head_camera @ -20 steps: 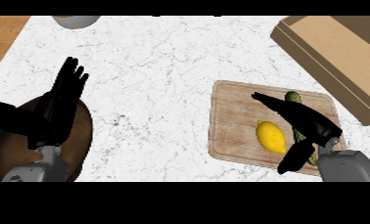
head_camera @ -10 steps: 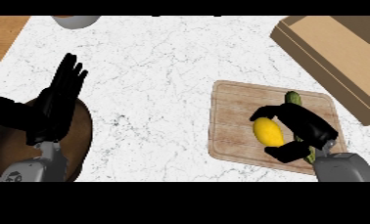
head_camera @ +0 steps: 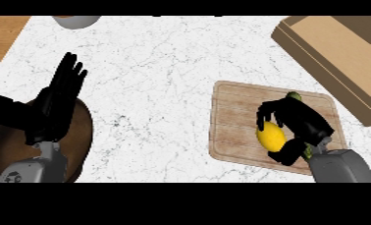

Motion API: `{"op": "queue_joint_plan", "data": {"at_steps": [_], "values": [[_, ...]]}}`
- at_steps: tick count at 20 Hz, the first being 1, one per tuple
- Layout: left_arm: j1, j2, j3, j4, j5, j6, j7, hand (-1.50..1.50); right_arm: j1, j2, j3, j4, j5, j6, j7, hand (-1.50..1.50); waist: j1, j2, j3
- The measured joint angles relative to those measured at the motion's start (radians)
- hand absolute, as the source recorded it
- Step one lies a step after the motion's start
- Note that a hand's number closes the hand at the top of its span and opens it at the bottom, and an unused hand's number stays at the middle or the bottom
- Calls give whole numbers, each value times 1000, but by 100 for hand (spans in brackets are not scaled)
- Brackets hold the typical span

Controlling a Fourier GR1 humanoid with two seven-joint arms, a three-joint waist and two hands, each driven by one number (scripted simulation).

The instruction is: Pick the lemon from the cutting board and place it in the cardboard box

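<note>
Since half a second ago, the right hand (head_camera: 299,126) has been closed further: its fingers and thumb are now curled round the lemon (head_camera: 270,136), which a second ago lay uncovered beside the outstretched hand. The lemon is seen at the lower right of the frame, on or just above the wooden cutting board (head_camera: 235,116); whether it has been lifted clear cannot be told from this view. A green vegetable (head_camera: 293,95) is partly hidden behind the hand, at the board's upper part. The cardboard box (head_camera: 333,52) is found at the upper right, well apart from the lemon, with its open top turned upward. The left hand (head_camera: 58,98) is kept open at the left of the frame, fingers straight, resting above a dark round object (head_camera: 81,135) at the lower left edge. A grey bowl (head_camera: 74,20) is cut by the upper left edge. The grasp is judged to be made; lifting and carrying towards the box remain to be done.
</note>
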Motion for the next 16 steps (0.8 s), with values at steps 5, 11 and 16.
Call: {"op": "queue_joint_plan", "data": {"at_steps": [5,11,16], "values": [[18,-15,-13,-10,-12,7,-7,0,19,18,88,-95,100,-69,4,150,-1,-1,0],[28,-15,-8,-6,-8,0,-16,0,25,56,228,-219,245,-141,41,150,-2,-1,0],[25,-16,-6,-15,-15,6,-10,0,49,30,258,-409,269,-86,52,150,-6,-2,0]]}}
